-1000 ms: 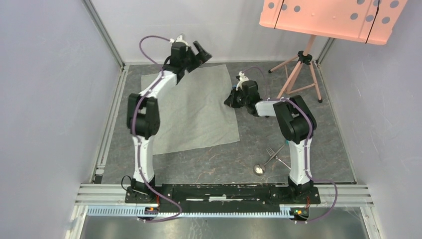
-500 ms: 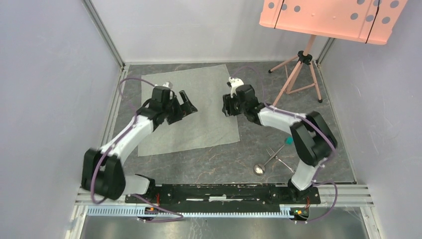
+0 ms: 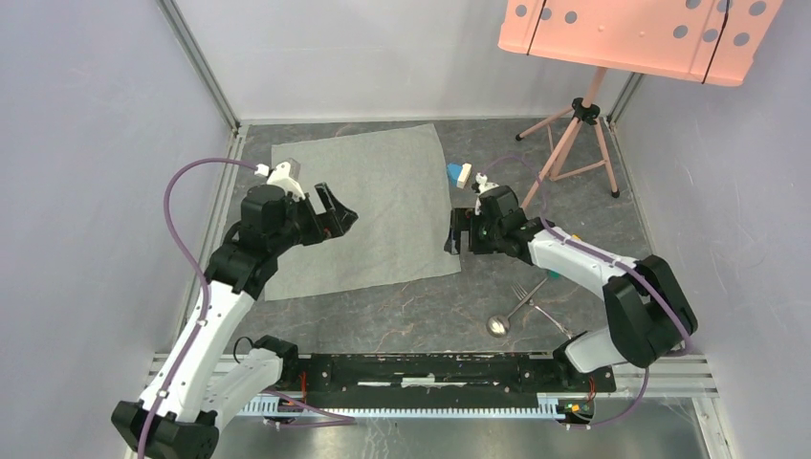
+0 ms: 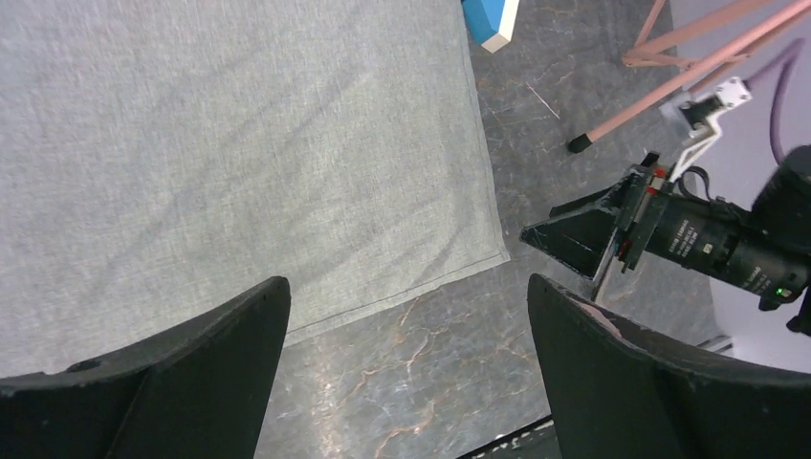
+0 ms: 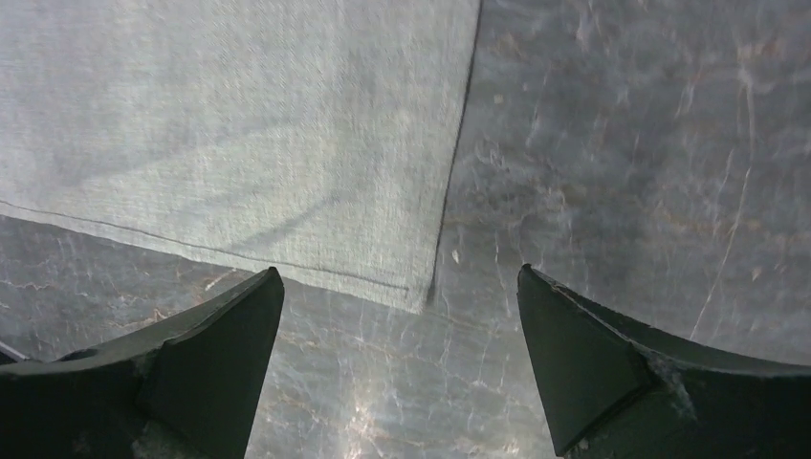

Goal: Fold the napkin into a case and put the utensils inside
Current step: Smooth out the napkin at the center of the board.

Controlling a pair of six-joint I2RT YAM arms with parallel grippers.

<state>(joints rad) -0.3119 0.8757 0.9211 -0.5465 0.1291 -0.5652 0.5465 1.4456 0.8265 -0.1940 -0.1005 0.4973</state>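
Top view, napkin: light grey rectangular cloth napkin lies flat and unfolded on the dark grey marbled table.
Top view, utensils: small shiny metal fork and round-bowled spoon lie together on the table, well apart from the napkin.
Top view, claws: left gripper spread above the napkin; right gripper spread at its right edge.
Left wrist view: left gripper wide apart, empty, over the napkin's middle; blue and white block just off its edge.
Right wrist view: right gripper wide apart, empty, above the napkin corner.
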